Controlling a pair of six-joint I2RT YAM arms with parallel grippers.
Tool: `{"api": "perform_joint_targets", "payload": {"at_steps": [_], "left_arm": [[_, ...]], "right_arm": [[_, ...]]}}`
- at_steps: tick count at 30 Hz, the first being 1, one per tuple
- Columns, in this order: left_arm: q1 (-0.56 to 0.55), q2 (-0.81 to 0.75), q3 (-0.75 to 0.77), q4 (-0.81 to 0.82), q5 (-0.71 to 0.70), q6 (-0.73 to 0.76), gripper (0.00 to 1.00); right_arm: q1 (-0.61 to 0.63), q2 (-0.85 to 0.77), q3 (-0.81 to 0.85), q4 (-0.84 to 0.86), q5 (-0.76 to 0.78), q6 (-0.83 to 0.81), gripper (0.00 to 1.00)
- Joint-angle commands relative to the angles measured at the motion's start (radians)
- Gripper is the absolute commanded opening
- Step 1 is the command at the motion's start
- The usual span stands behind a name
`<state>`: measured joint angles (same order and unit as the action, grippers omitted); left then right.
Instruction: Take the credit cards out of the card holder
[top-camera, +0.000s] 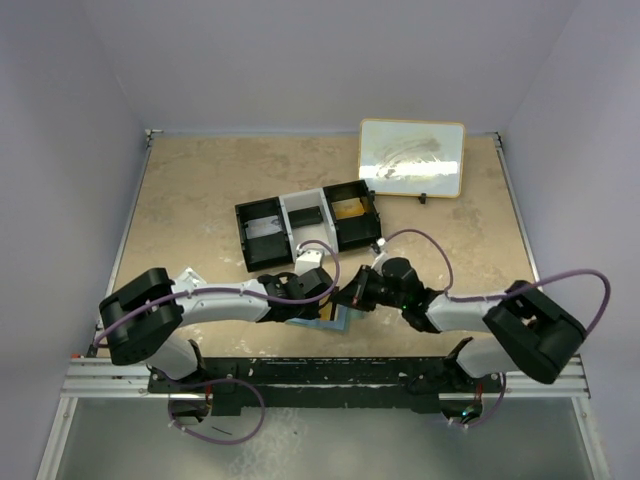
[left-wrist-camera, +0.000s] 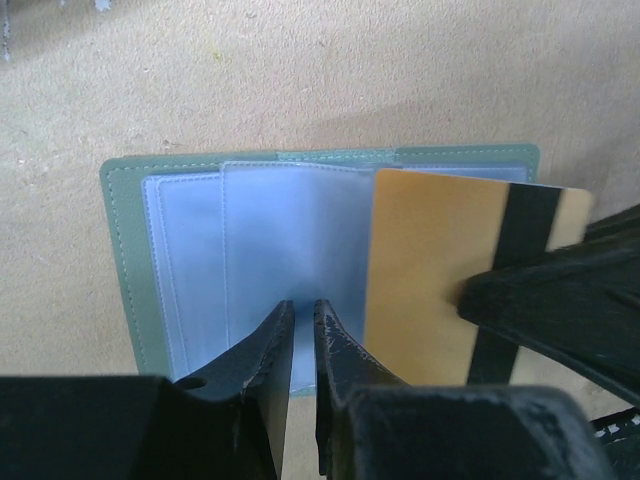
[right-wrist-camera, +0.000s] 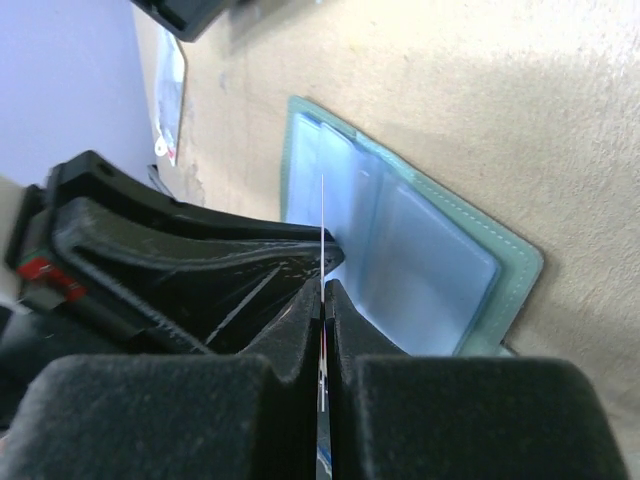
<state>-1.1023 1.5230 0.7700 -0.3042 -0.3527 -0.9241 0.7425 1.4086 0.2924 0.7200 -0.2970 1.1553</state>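
The card holder (left-wrist-camera: 125, 250) lies open on the table, grey-green outside, light blue slot pockets inside; it also shows in the top view (top-camera: 330, 322) and the right wrist view (right-wrist-camera: 430, 260). My left gripper (left-wrist-camera: 303, 305) is shut to a thin gap, its tips on the blue inside near the holder's near edge. My right gripper (right-wrist-camera: 325, 285) is shut on the orange-tan credit card (left-wrist-camera: 430, 270), which has a dark stripe and stands over the holder's right half. The card shows edge-on in the right wrist view (right-wrist-camera: 322, 230). Both grippers (top-camera: 318, 302) (top-camera: 352, 296) meet over the holder.
A black-and-white three-compartment tray (top-camera: 283, 215) stands just behind the grippers, with something orange-tan in its right compartment (top-camera: 348, 208). A framed white board (top-camera: 412, 158) lies at the back right. Bare tan tabletop lies to the left and right.
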Motion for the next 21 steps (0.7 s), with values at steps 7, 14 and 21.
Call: {"api": "perform_joint_targets", "payload": {"at_steps": [7, 14, 21], "left_arm": [[-0.007, -0.142, -0.033, -0.013, -0.07, -0.01, 0.15], [-0.007, -0.238, -0.045, -0.066, -0.148, -0.032, 0.2], [-0.003, -0.314, -0.027, -0.206, -0.254, -0.027, 0.32]], "right_arm": [[0.005, -0.269, -0.021, -0.18, 0.124, -0.077, 0.0], [0.005, -0.353, -0.015, -0.326, 0.206, -0.056, 0.0], [0.005, -0.421, 0.011, -0.418, 0.247, -0.11, 0.0]]}}
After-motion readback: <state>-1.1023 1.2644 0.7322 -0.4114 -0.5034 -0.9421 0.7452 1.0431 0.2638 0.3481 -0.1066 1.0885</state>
